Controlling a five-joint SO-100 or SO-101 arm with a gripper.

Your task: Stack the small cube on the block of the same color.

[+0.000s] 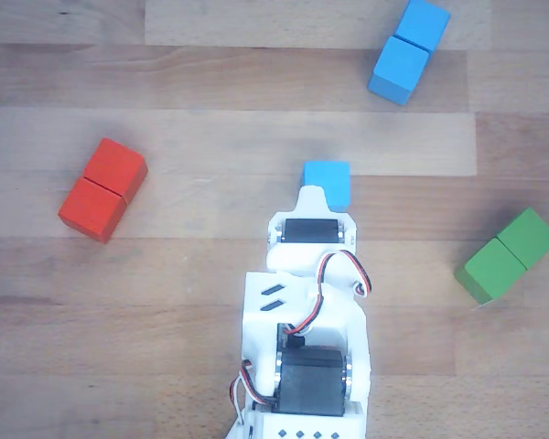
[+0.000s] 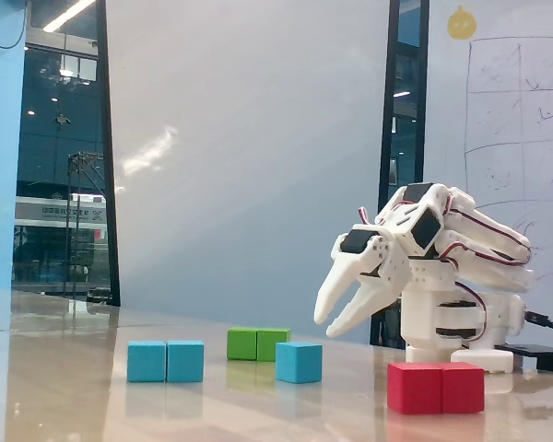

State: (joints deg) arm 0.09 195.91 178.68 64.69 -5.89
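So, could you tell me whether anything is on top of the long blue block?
Nothing sits on the blue block; its top is bare. The small cube rests apart on the table.

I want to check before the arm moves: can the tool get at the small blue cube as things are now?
Probably yes. The tool hangs open above the table, and the small blue cube sits just ahead of it with nothing between them.

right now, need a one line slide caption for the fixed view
Gripper open and raised above the table, small blue cube below it, blue block to its left, red block in front.
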